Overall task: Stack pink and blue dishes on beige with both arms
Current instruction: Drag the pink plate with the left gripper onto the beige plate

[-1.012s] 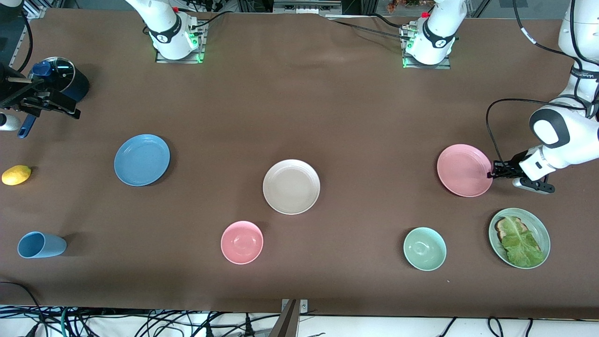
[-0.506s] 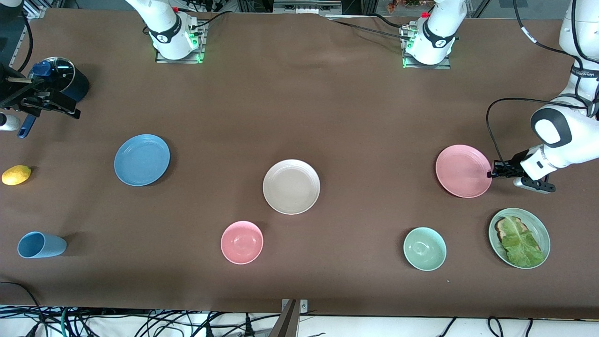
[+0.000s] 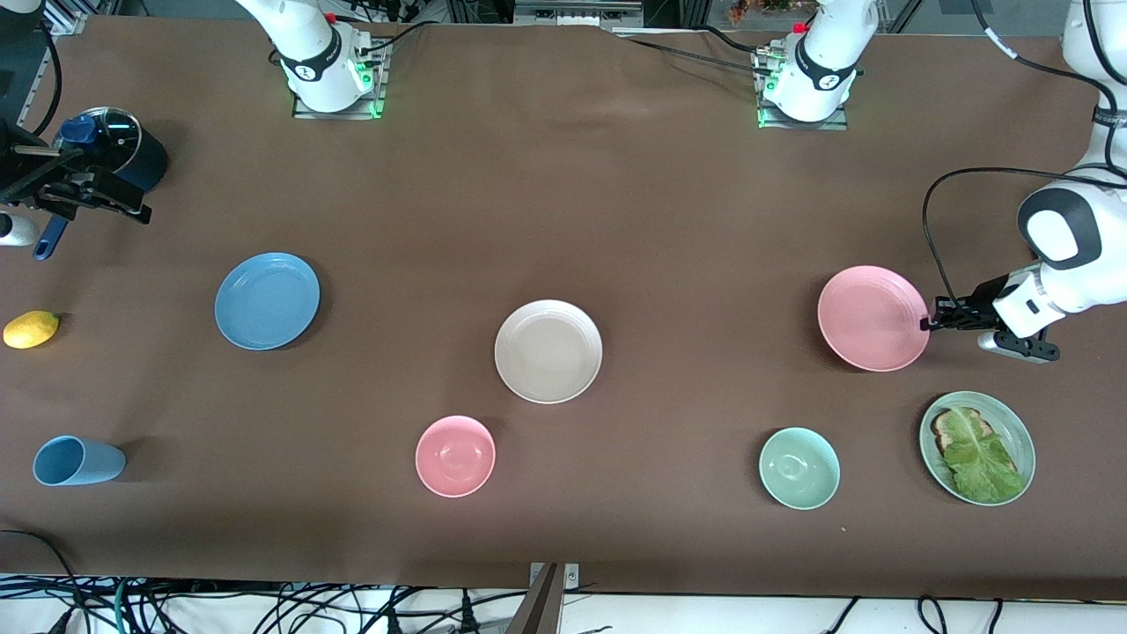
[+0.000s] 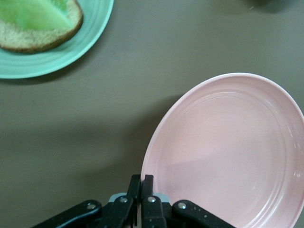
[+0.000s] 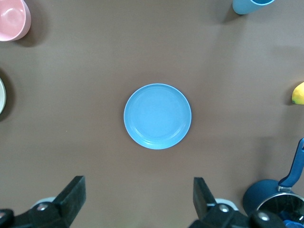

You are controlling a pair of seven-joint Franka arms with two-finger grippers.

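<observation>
My left gripper (image 3: 926, 323) (image 4: 144, 178) is shut on the rim of the pink plate (image 3: 872, 319) (image 4: 228, 152) at the left arm's end of the table. The held edge is up off the cloth, so the plate tilts and casts a shadow. The beige plate (image 3: 548, 350) lies flat at mid-table with nothing on it. The blue plate (image 3: 267, 301) (image 5: 157, 116) lies flat toward the right arm's end. My right gripper (image 5: 137, 194) hangs open high above the table beside the blue plate, its fingers holding nothing.
A pink bowl (image 3: 455, 455) and a green bowl (image 3: 799, 468) stand nearer the front camera than the beige plate. A green plate with toast and lettuce (image 3: 977, 447) is close to the pink plate. A blue cup (image 3: 77, 460), a lemon (image 3: 31, 328) and a dark pot (image 3: 114, 150) sit at the right arm's end.
The left arm has risen a little with the pink plate's rim in its grip, and the plate now tilts up off the cloth. The right arm waits unmoved.
</observation>
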